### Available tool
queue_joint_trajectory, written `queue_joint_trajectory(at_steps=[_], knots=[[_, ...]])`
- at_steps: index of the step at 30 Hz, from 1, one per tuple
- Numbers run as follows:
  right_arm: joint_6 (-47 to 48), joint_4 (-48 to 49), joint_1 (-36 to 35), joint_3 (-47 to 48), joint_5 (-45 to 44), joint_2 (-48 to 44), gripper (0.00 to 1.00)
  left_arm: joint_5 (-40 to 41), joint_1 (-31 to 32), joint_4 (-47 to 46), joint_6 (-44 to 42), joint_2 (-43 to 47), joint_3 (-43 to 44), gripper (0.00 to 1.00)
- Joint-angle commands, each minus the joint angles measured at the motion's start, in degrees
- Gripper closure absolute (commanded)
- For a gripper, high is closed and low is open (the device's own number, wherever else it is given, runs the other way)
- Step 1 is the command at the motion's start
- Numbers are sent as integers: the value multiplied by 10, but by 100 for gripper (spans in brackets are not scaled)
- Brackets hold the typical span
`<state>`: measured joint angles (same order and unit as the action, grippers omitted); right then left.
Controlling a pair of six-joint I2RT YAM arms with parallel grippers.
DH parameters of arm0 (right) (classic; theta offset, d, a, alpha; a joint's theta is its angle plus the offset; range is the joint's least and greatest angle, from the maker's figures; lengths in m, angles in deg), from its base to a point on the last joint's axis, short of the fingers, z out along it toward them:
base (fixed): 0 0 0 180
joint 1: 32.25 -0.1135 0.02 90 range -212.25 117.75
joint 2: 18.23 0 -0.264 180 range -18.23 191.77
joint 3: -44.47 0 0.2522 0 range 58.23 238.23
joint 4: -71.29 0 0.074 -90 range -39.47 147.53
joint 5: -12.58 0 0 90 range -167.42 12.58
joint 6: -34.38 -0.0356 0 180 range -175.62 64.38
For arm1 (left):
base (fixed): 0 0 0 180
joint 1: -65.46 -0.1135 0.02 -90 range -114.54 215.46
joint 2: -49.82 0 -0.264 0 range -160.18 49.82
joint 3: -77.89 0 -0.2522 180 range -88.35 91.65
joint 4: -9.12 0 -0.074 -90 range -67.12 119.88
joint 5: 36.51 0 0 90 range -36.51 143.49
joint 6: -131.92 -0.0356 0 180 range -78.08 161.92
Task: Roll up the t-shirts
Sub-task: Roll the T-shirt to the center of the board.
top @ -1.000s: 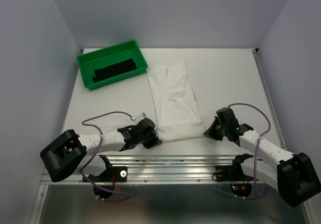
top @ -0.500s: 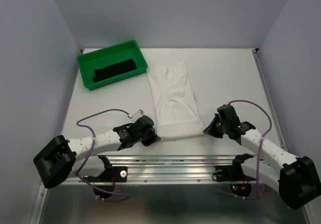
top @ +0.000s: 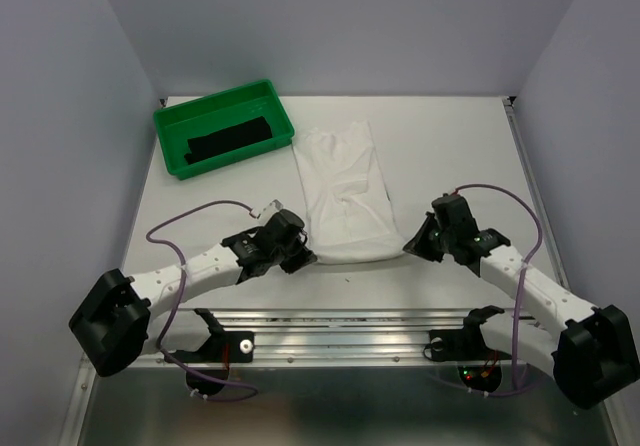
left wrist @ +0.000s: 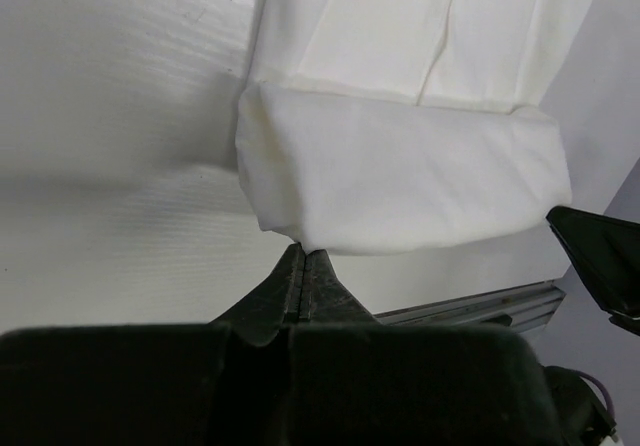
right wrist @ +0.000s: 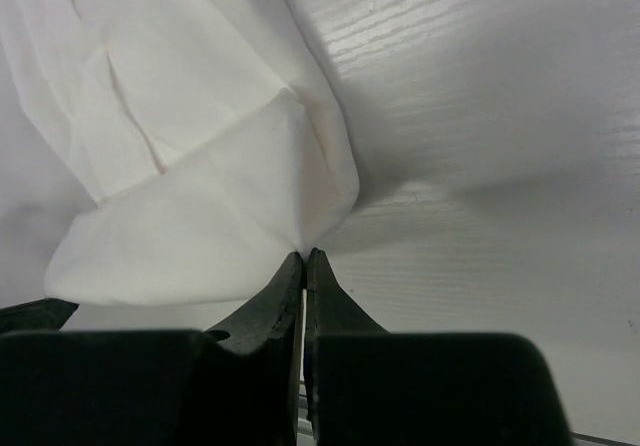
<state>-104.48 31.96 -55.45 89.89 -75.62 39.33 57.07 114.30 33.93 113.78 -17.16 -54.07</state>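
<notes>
Both arms are pushing farther up the white counter (top: pixel 470 146) than a second ago, rolling the near hem over. Left fingers (left wrist: pixel 303 258) and right fingers (right wrist: pixel 304 258) are clenching the white fabric t-shirt (top: pixel 345 191), spread mid-counter, at its folded corners; plain black fabric t-shirt (top: pixel 228 138) is lying in green plastic tray (top: pixel 215 116).

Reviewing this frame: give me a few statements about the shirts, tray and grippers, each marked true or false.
1. The near edge of the white t-shirt is folded over onto itself. True.
2. The black t-shirt lies beside the white one. False: the black t-shirt lies inside the green tray.
3. The left gripper and right gripper are each shut on a near corner of the white t-shirt. True.
4. The green tray sits at the far right. False: it sits at the far left corner of the table.
</notes>
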Motion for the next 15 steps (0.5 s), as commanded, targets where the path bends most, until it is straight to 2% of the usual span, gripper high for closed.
queue_joint_trajectory(at_steps=[1,15], knots=[[16,-4,3,41,-15,18,99,6,-22,20,-39,-17,39,100],[45,13,3,139,-46,139,99,-22,-90,32,-118,-113,123,100]])
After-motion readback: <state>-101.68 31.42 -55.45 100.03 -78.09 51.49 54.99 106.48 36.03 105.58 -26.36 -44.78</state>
